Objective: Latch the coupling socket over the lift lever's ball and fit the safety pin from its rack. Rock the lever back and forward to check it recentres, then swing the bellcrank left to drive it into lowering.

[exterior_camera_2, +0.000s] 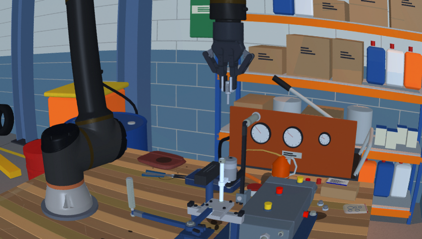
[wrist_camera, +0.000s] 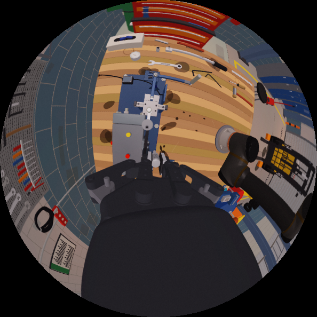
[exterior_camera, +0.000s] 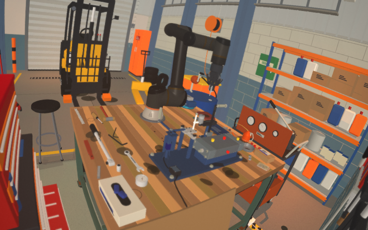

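The safety pin is partly hidden between my fingers; only its thin grey shaft hangs below them. In the wrist camera its head shows as a grey stub. Far below stands the black lift lever with a grey knob on top, beside the grey valve block. The white coupling rod rises from the grey plate, with the grey cylinder of the socket behind it. The blue bellcrank arm runs left to a grey upright handle. My gripper hangs high above the rig, closed and holding the safety pin.
A white box with a blue part lies at the bench's near corner. A wrench, a long ratchet and hex keys lie left of the blue base plate. The orange gauge panel stands behind the rig. My arm's base stands left.
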Controlling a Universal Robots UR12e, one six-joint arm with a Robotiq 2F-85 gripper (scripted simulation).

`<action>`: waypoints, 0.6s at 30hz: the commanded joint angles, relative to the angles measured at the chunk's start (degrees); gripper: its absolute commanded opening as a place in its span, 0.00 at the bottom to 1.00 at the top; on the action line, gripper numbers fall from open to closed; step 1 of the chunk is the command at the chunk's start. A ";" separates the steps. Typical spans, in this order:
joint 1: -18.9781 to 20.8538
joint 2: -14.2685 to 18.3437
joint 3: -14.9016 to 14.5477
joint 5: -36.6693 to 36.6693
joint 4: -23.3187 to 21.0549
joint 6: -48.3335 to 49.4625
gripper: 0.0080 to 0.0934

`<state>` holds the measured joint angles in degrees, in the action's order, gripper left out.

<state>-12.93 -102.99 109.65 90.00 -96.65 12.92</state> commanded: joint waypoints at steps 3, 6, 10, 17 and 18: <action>-0.83 0.56 -0.51 0.00 -0.16 0.85 0.00; -1.57 1.09 -0.92 0.00 -0.28 1.59 0.00; -2.31 1.65 -1.36 0.00 -0.40 2.33 0.00; -3.02 2.20 -1.81 0.00 -0.52 3.04 0.00; -3.07 2.24 -1.84 0.00 -0.53 3.09 0.00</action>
<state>-16.03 -100.70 107.86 90.00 -97.16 16.03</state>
